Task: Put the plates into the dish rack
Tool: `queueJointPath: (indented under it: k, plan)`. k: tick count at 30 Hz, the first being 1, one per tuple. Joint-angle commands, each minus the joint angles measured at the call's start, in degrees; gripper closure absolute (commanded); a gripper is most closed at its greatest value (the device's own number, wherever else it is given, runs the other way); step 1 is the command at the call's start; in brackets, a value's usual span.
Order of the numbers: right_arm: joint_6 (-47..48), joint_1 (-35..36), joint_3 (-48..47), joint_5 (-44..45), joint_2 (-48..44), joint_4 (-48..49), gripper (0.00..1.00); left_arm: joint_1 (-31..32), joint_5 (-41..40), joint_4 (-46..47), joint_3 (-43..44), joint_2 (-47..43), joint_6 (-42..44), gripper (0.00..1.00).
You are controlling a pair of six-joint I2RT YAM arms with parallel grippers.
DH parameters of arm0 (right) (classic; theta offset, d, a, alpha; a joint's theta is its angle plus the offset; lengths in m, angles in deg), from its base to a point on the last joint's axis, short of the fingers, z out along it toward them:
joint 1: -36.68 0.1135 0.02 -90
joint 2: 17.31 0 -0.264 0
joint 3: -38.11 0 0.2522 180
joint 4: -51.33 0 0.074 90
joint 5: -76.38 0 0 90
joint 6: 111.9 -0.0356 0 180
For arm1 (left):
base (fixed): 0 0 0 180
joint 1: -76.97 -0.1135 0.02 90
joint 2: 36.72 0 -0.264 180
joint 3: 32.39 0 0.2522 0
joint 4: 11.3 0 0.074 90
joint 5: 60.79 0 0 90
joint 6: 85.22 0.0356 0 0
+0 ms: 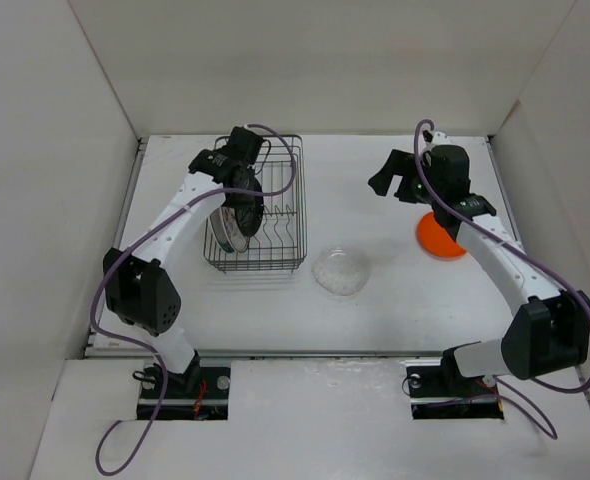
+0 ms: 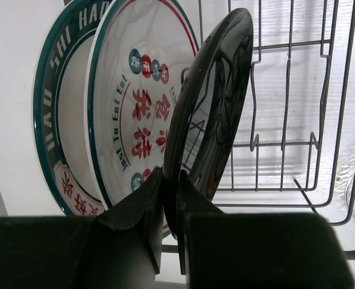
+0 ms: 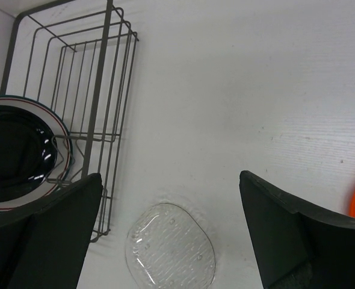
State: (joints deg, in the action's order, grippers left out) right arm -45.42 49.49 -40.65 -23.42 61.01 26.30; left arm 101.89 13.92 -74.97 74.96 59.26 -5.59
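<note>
1. Your left fingers (image 2: 138,208) are pinched narrow on the top rim of the black plate (image 2: 216,102). They hold it on edge inside the rack (image 1: 302,200) — upright, because that is how a plate fits between the wire dividers.
2. Two plates stand just beside it. The plate with red characters (image 2: 141,108) is next to the black one, and the green-rimmed plate (image 2: 54,120) is beyond that. All three face the same way, like files in a drawer. On the black plate's other side the slots show only bare wire, with room for the rest.
3. The black plate's bottom edge is hard to make out, so you cannot tell whether it sits in a slot. In my judgement it should be settled there before you let go, or it may lean onto its neighbour.
4. Your right fingers (image 3: 51,235) stand wide with nothing between them, hanging above the tabletop (image 1: 395,300).
5. Two plates lie flat on the tabletop. The glass plate (image 1: 340,270) is near the rack's front right corner, and the orange plate (image 1: 437,240) is partly under your right arm.
6. The right wrist view looks down on the glass plate between the open fingers, so it looks like the likelier next pick. It is thin, clear and flat — expect an awkward grip at the rim.
</note>
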Motion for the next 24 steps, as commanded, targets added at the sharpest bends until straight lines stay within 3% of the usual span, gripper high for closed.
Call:
queueJointPath:
  k: [1, 8, 10, 14, 15, 16, 19, 21, 24]
  plan:
    - [0.85, 0.01, 0.65, 0.75, -1.60, 0.98, 0.00, -0.23, 2.02, 0.16, 3.45, -0.37, -0.26, 1.00]
    - [2.08, 0.01, 1.71, 0.75, -1.60, 0.98, 0.00, -0.23, 1.40, -0.36, 2.31, 0.78, -0.79, 1.00]
    - [4.10, 0.01, 1.71, 1.71, 0.94, -1.20, 0.00, -0.23, 2.71, -0.36, 2.31, 0.78, -0.79, 0.91]
    - [6.03, 2.03, 3.90, 0.33, 2.97, -2.97, 0.00, -0.23, 5.09, -0.36, 3.36, 0.78, -0.27, 0.61]
    - [6.73, 2.56, 6.78, -1.78, 2.10, -0.71, 0.00, -0.23, 5.62, -0.97, 3.36, 1.30, -0.26, 0.39]
    - [7.35, 3.17, 7.94, -3.36, 1.49, -0.08, 0.00, -0.23, 6.75, -0.98, 3.88, 1.31, 0.26, 0.33]
    - [7.97, 5.90, 11.45, -5.05, 0.60, 0.72, 0.00, -0.23, 8.43, -1.59, 5.64, 1.31, 0.96, 0.22]
    - [7.97, 7.56, 12.95, -6.18, 1.30, 0.72, 0.00, -0.23, 11.41, -2.29, 7.05, 1.31, 1.58, 0.19]
    - [7.97, 9.41, 16.29, -6.72, 2.44, 1.25, 0.08, -0.23, 16.66, -3.43, 10.47, 0.70, 4.03, 0.08]
